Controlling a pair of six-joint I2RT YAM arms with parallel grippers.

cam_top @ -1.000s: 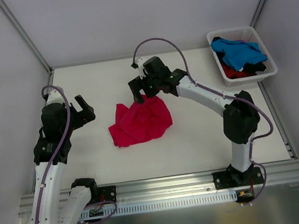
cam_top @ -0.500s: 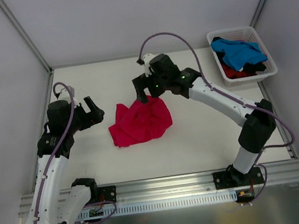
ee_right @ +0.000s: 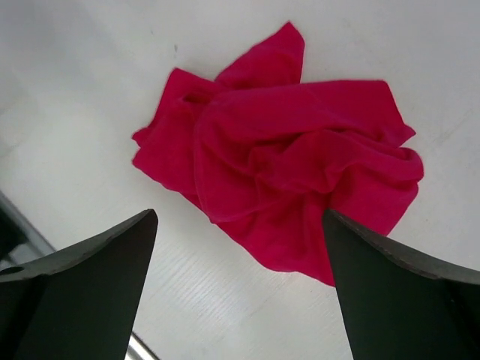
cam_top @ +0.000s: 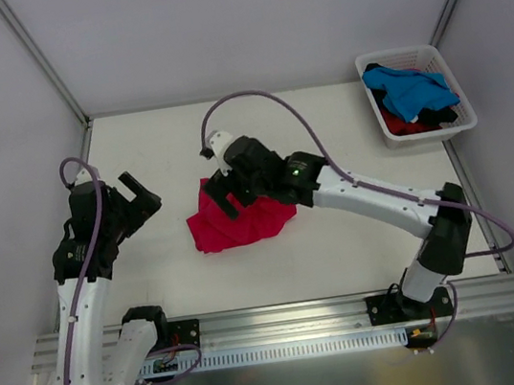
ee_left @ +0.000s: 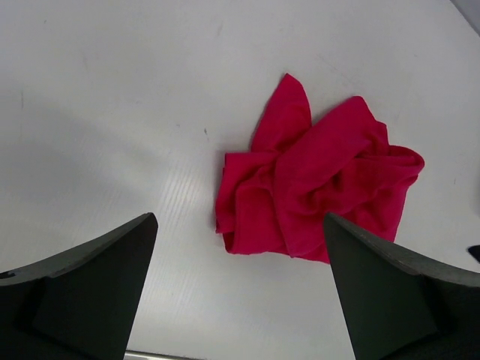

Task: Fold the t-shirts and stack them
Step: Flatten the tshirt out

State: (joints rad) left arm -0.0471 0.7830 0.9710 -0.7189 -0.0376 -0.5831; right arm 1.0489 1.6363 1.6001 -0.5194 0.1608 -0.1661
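As it lay crumpled in heap left of centre on tabletop, crimson-red t-shirt had right claw poised over it, fingers spread wide, gripping nothing. Left claw stood apart to shirt's left, likewise spread, empty. Blue t-shirt lay uppermost in white slatted basket, far right corner.
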